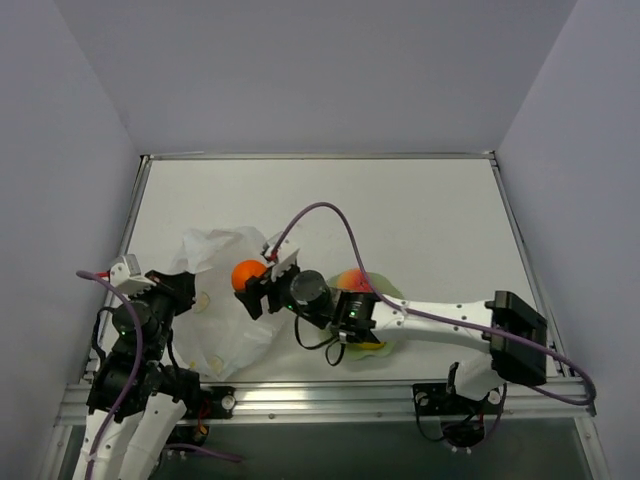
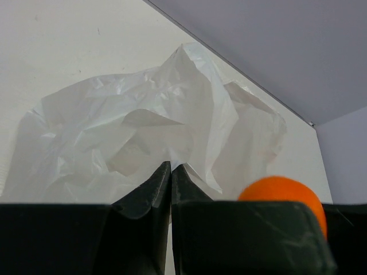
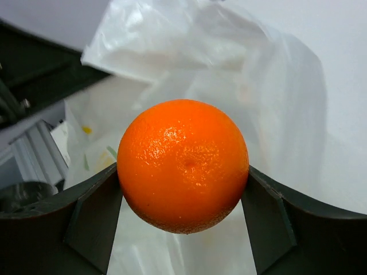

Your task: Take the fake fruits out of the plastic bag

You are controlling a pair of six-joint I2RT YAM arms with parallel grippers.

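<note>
1. The right gripper [image 3: 183, 195] is pinching the orange ball [image 3: 183, 165] between its two dark fingers [image 3: 86, 223], one pad pressing each side of the fruit.
2. The ball is showing a glossy, finely pitted orange skin with a small dimple near its middle, and it is sitting above the plastic bag [image 1: 222, 300], just over the bag's right edge in the top view.
3. The bag is hanging crumpled over the white table [image 1: 420, 220], thin, translucent and white, with sharp creases and a raised peak [image 2: 186, 54].
4. The left gripper [image 2: 171, 172] is held in the air at the bag's left edge, its fingers pressed together with crinkled plastic at their tips.
5. A pink-orange peach [image 1: 350, 279] and something yellow are peeking out from under the right arm [image 1: 430, 315], on a pale green plate [image 1: 385, 290].
6. No brand, label or readable writing is showing on the fruit or bag.
</note>
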